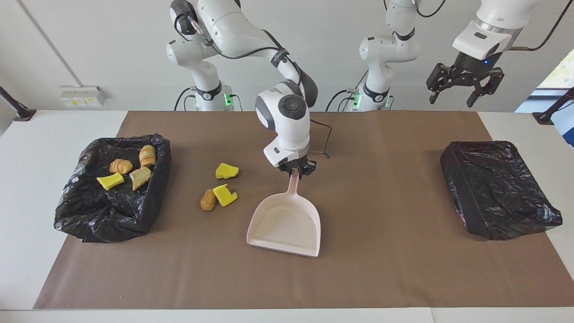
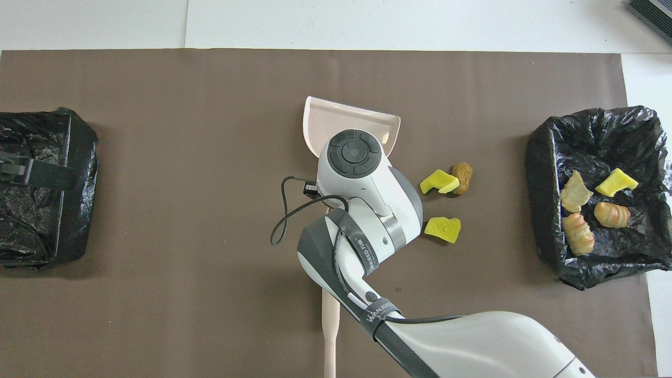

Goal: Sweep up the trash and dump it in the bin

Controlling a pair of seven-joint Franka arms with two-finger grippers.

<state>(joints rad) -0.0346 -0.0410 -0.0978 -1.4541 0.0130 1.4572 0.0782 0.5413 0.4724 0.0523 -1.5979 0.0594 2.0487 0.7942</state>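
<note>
Pink dustpan [image 1: 285, 222] sits w/ its lip on the brown mat, mouth facing away from me and not toward the three loose trash bits [image 1: 218, 190], which lie beside it toward my right arm's end. Risk as I judge it: if I set it down like this, the brush [image 2: 330, 325] has no clean line in, and bits could slide past the lip or scatter. Four other pieces already lie in the open bin [image 1: 71, 202]. A second black bag [image 1: 497, 190] sits at my left arm's end. My right gripper [image 1: 296, 172] is clamped tight on the pan's handle, jaws nearly closed. My left gripper [image 1: 464, 87] waits up high over that end, jaws wide apart, holding nothing.
</note>
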